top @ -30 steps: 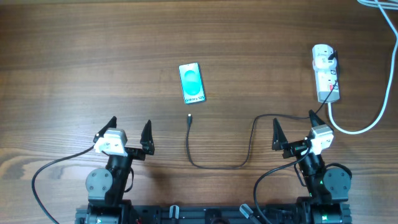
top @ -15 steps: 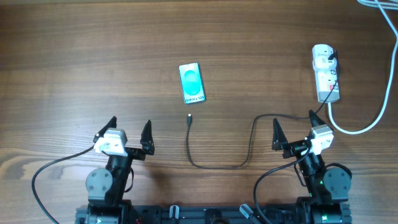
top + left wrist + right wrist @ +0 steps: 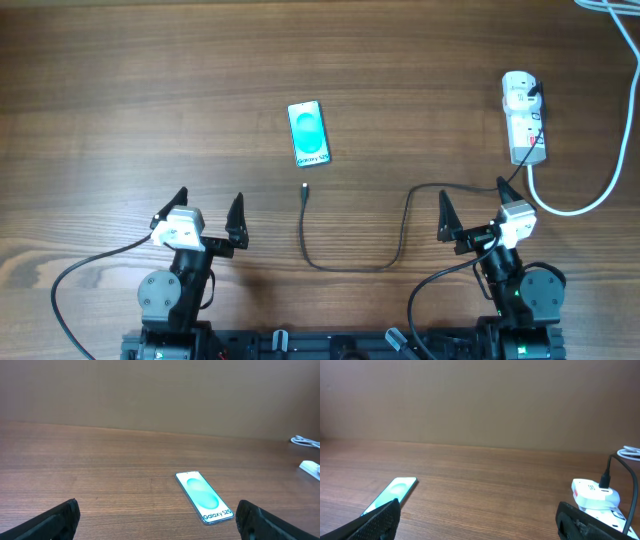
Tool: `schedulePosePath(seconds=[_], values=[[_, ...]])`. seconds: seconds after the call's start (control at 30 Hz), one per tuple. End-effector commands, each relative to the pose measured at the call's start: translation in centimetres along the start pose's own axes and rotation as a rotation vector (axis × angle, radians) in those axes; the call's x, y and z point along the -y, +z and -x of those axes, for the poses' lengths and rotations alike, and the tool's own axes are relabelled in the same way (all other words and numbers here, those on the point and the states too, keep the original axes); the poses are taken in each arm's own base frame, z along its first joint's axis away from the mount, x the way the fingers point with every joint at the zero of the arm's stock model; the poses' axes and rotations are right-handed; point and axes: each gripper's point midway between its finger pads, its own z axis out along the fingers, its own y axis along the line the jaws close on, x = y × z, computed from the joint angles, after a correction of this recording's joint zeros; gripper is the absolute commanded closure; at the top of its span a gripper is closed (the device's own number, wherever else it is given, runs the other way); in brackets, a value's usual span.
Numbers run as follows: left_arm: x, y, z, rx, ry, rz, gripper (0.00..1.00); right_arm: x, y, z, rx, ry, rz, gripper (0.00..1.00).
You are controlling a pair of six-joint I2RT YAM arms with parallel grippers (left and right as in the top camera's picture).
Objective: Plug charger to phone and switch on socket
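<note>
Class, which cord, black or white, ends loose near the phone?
The thin black charger: its plug tip lies free just short of the phone. The thicker white cord runs from the socket.

We look straight down from overhead; wrist views sit low behind the left end effector (image 3: 159, 525) and right end effector (image 3: 477, 522), facing forward across the tabletop (image 3: 100, 460), sharing the phone (image 3: 204, 496).

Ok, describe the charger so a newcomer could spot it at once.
On the wooden table, find the turquoise phone. Just off its text-band end lies a plug tip, from which the charger loops in a U toward the socket. It is thin and black; the socket's cord is white and thicker.
</note>
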Motion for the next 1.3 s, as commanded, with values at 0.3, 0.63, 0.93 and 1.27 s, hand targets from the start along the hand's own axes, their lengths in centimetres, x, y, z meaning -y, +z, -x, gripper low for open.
schedulePosePath(seconds=[0.3,0.63,0.93,1.27], values=[[0.0,0.0,-0.2,-0.004,0.022,-0.001,0.00,0.1,0.0,0.1,0.004,-0.009,-0.008,0.00],[0.0,0.0,-0.1,-0.001,0.023,-0.001,0.00,0.1,0.0,0.1,0.004,-0.009,-0.007,0.00],[0.9,-0.1,0.8,0.036,0.024,-0.051,0.00,0.1,0.0,0.1,0.004,-0.009,-0.008,0.00],[3.8,1.9,7.4,-0.058,-0.047,-0.165,0.00,0.1,0.0,0.1,0.004,-0.009,-0.008,0.00]])
